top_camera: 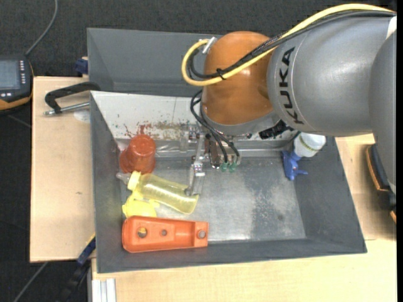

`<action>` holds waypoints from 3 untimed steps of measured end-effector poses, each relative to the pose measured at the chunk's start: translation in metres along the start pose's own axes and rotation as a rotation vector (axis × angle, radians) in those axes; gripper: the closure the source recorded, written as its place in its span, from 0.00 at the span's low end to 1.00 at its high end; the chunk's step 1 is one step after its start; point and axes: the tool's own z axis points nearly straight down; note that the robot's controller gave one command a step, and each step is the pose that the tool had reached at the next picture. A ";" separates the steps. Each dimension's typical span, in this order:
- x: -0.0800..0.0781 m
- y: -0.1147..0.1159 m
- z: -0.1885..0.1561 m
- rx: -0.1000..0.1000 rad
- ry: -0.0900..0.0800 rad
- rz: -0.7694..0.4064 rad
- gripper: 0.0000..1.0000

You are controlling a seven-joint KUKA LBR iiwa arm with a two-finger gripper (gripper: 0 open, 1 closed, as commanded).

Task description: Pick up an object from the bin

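Note:
My gripper (198, 166) hangs low in the middle of the bin, under the arm's orange cover, its tip just above the right end of a translucent yellow bottle. Whether it touches that bottle I cannot tell. An orange cup (138, 155) lies to the gripper's left near the back wall. In front, by the near wall, an orange flat bar with small holes (165, 233) lies crosswise.
A white spray bottle with a blue trigger head sits at the bin's right side, partly under the arm. Small yellow bits (135, 204) lie beside the yellow bottle. Bare floor spreads across the right front of the bin.

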 end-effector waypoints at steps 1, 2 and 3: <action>0.000 0.000 -0.002 -0.001 -0.002 0.001 0.00; 0.010 -0.026 0.004 -0.002 -0.005 -0.029 0.00; 0.021 -0.019 0.048 0.000 -0.011 -0.123 0.00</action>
